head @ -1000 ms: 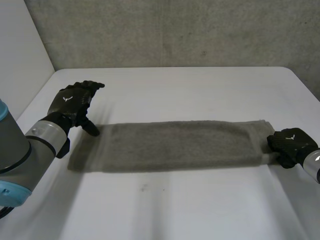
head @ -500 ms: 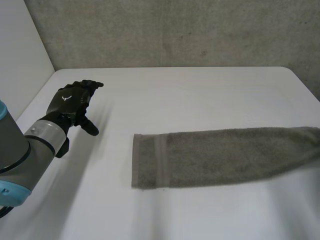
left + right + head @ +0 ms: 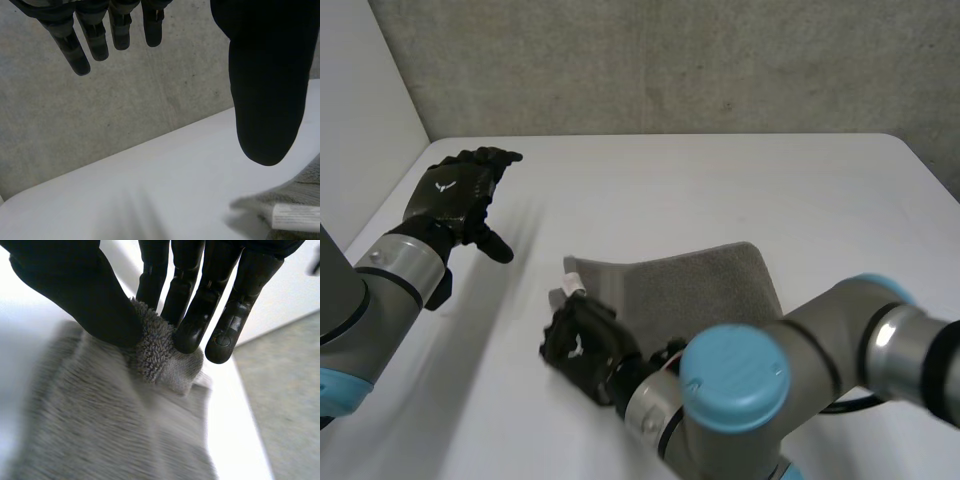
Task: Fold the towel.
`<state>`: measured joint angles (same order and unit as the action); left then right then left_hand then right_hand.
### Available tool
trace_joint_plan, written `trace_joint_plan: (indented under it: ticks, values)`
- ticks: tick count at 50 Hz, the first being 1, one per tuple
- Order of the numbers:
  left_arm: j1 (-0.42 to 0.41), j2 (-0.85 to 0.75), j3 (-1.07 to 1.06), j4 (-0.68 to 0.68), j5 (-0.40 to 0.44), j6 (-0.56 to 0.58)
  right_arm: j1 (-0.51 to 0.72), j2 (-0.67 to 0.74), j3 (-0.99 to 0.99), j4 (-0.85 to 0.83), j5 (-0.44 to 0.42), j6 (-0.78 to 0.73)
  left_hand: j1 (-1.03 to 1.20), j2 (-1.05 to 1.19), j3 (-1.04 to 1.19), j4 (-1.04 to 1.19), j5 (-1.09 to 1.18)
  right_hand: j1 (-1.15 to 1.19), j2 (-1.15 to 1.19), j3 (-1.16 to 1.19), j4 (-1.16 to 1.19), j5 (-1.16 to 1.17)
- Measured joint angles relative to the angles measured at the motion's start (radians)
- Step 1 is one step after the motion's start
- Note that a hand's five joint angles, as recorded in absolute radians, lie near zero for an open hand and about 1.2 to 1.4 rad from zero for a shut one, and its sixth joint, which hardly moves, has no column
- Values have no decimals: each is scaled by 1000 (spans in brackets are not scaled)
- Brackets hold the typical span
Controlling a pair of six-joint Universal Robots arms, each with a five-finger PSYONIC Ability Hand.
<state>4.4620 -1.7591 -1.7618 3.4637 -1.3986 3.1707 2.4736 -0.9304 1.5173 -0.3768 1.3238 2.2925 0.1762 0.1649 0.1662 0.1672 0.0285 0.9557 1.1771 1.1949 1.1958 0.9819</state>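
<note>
The right hand is pinching the grey towel's bunched edge between thumb and fingers. The left hand is hovering over the table, its fingers straight and spread.

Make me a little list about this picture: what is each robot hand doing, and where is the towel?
towel: grey, lying on the table, partly hidden by the right arm
right hand: shut, pinching a bunched bit of the towel's edge between thumb and fingers
left hand: open, fingers straight, holding nothing, apart from the towel
table: white
wall: grey, behind the table
</note>
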Motion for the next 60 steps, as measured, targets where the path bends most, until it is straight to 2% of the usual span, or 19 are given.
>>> trace_joint_plan:
  ticks: [3, 4, 5, 6, 8, 9, 13, 22, 25, 33, 37, 38, 39, 40, 42, 45, 51, 55, 60]
  values:
    - [-1, -1, -1, 0, 0, 0, 21, 32, 3, 12, -3, 2, 0, 0, 0, 0, 0, -4, -9, -8, -11, -7]
    - [-2, -1, -1, 0, 1, 0, 23, 33, 6, 18, -1, 4, 0, 0, 0, 0, 0, -240, -258, -260, -264, -236]
    - [-3, -1, -1, 0, 1, 0, 23, 31, 7, 21, 0, 4, 0, 0, 0, 0, 0, -240, -258, -260, -264, -236]
    - [-5, -2, -2, 0, 1, 1, 21, 21, 11, 28, 6, 6, 0, 0, 0, 0, 0, -485, -575, -565, -572, -521]
    - [-7, -2, -2, 0, 1, 1, 17, 7, 15, 34, 15, 8, 0, 0, 0, 0, 0, -613, -706, -722, -729, -671]
    - [-9, -3, -2, -1, 1, 2, 7, -17, 18, 41, 30, 13, 0, 0, 0, 0, 0, -726, -902, -915, -918, -865]
    - [-14, -5, -2, -1, 0, 5, -48, -95, 31, 62, 77, 49, 0, 0, 0, 0, 0, -745, -949, -982, -962, -918]
    - [-61, -13, 7, -7, -4, 8, -256, -262, 98, 148, 104, 279, 0, 0, 0, 0, 0, -746, -949, -982, -962, -919]
    - [-100, -27, 11, -9, -6, 8, -360, -300, 148, 199, 65, 382, 0, 0, 0, 0, 0, -745, -949, -982, -962, -919]
    - [-219, -149, 44, -12, -32, 12, -551, -322, 289, 249, -55, 466, 0, 0, 0, -1, 0, -743, -945, -978, -959, -917]
    - [-272, -244, 75, -24, -78, 24, -618, -317, 351, 231, -93, 458, 0, 0, 0, -1, 0, -655, -824, -839, -849, -807]
    - [-284, -272, 84, -30, -95, 32, -638, -314, 370, 216, -102, 451, 0, 0, 0, -1, 0, -500, -645, -673, -675, -645]
    - [-290, -286, 89, -33, -104, 37, -648, -312, 380, 205, -106, 446, 0, 0, 0, -1, 0, -492, -634, -663, -665, -635]
    - [-299, -308, 96, -40, -119, 47, -658, -310, 391, 189, -109, 440, 0, 0, 0, -1, 0, -350, -463, -487, -505, -485]
    - [-314, -339, 107, -53, -144, 70, -672, -304, 408, 149, -108, 421, 0, 0, 0, -1, 0, -89, -120, -145, -140, -139]
    - [-331, -362, 115, -65, -166, 98, -680, -298, 419, 99, -100, 390, 0, 0, 0, -1, 0, -30, -19, -16, -12, -24]
    - [-342, -368, 113, -72, -177, 117, -677, -297, 413, 63, -83, 352, 0, 0, 0, -1, -1, -30, -19, -12, -4, -20]
    - [-347, -352, 99, -75, -179, 121, -645, -308, 362, 48, -29, 293, 0, 0, 0, -1, -2, -30, -19, -12, -3, -19]
    - [-336, -294, 89, -81, -185, 117, -484, -324, 253, 60, 58, 232, 0, 0, 0, -1, -1, -20, -9, -12, -2, -5]
